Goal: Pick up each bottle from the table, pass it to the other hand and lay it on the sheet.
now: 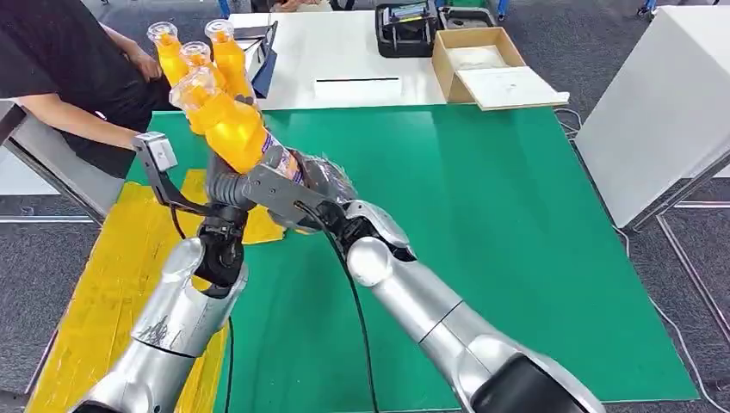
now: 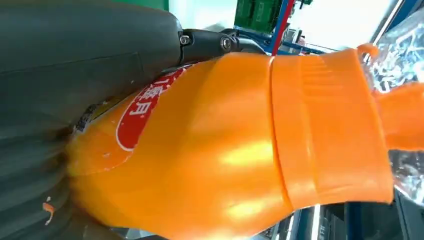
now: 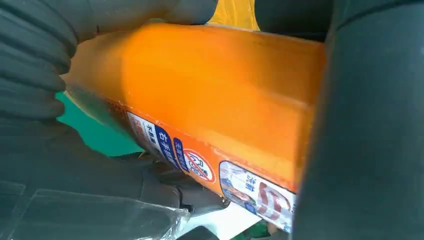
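Between both robot hands, the bottle (image 1: pixel 225 123) hides only part of their fingers.

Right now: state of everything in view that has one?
held bottle: off the table, tilted, capped, gripped by the right hand
left hand: open, at the bottle
right hand: grips the bottle
three bottles: upright, capped, at the table's far edge
cardboard box: open
yellow sheet: flat, no bottle on it

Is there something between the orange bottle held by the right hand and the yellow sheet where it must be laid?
Nothing visible does: the orange bottle is held up by the right hand, and the yellow sheet below it lies bare.
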`<state>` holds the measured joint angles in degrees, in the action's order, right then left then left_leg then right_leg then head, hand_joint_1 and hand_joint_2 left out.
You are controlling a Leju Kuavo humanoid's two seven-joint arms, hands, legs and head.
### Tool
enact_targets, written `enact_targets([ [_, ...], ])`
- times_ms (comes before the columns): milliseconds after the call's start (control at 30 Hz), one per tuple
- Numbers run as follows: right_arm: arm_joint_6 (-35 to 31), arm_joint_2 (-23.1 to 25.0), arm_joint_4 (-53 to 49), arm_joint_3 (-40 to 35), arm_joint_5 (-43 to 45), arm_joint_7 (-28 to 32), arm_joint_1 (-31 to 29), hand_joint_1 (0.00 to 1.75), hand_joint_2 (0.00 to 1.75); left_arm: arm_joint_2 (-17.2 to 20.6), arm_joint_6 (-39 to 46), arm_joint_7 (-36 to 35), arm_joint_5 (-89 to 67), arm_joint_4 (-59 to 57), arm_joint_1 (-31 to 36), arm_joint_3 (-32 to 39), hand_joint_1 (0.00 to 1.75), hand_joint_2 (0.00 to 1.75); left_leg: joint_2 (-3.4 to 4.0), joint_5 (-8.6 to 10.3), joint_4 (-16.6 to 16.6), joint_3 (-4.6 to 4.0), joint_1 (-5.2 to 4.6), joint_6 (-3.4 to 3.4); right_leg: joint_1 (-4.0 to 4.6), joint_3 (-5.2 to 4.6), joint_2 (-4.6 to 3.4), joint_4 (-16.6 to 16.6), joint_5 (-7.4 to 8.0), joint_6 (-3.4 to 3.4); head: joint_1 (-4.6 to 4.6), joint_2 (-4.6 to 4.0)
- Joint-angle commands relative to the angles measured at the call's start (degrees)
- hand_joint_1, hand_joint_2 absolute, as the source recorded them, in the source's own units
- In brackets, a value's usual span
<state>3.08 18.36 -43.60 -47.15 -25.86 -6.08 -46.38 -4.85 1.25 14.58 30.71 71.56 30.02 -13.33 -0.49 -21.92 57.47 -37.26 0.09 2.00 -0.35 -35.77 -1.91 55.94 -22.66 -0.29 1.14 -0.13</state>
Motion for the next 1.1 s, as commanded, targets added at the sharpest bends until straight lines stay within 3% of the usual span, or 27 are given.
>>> enact_targets([
  [33, 1.35, 1.64, 2.53, -9.33, 0.37, 0.76, -0.77, 1.75, 1.75, -1.75, -0.20, -0.47, -0.14, -5.78, 6.09, -2.25, 0.00, 1.75, -0.20, -0.07, 0.06, 0.14, 0.03, -0.12, 0.05, 0.23, 0.35, 0.03, -0.12, -0.01, 0.00, 0.00],
  [633, 1.76, 1.64, 1.46, -14.50, 2.56, -0.13, 0.42, 1.75, 1.75, -0.15, 2.57, -2.28, -12.19, -10.39, 9.57, -3.91, 0.00, 1.75, -0.11, -0.08, 0.05, 0.17, 0.05, -0.14, 0.06, 0.24, 0.27, 0.01, -0.12, -0.03, 0.02, 0.00],
  [667, 1.81, 1.64, 1.53, -14.38, 2.47, -0.15, 0.50, 1.75, 1.75, -0.25, 2.12, -2.27, -12.08, -9.83, 9.14, -3.50, 0.09, 1.75, -0.14, -0.22, 0.13, 0.39, 0.05, -0.23, 0.08, 0.49, 0.42, 0.08, -0.26, -0.03, 0.00, 0.00],
  [700, 2.38, 1.64, 1.95, -14.62, 2.40, -0.29, 0.47, 1.75, 1.75, -0.55, -4.75, -3.75, -5.68, -8.46, 7.62, -1.70, 1.75, 1.75, -0.11, -0.10, 0.04, 0.23, 0.04, -0.15, 0.06, 0.31, 0.29, 0.00, -0.14, -0.04, 0.00, 0.00],
  [1033, 2.18, 1.64, 4.83, -13.80, 2.60, 0.83, -0.01, 1.75, 1.75, -0.02, -8.34, -4.45, -1.52, -6.69, 5.53, -0.68, 1.75, 1.75, -0.10, -0.03, 0.00, 0.12, 0.02, -0.10, 0.03, 0.18, 0.21, -0.01, -0.06, -0.02, 0.00, 0.00],
  [1067, 2.17, 1.62, 4.90, -13.75, 2.60, 0.83, -0.04, 1.75, 1.75, 0.01, -8.37, -4.44, -1.50, -6.73, 5.41, -0.69, 1.75, 1.75, -0.14, -0.19, 0.10, 0.41, 0.03, -0.21, 0.06, 0.50, 0.41, 0.06, -0.23, -0.02, 0.00, 0.00],
  [1100, 2.14, 1.55, 5.13, -13.56, 2.58, 0.83, -0.19, 1.75, 1.75, 0.05, -8.45, -4.40, -1.41, -6.78, 5.29, -0.65, 1.75, 1.75, -0.09, -0.01, 0.00, 0.07, 0.04, -0.09, 0.05, 0.13, 0.19, -0.03, -0.03, -0.02, 0.00, 0.00],
])
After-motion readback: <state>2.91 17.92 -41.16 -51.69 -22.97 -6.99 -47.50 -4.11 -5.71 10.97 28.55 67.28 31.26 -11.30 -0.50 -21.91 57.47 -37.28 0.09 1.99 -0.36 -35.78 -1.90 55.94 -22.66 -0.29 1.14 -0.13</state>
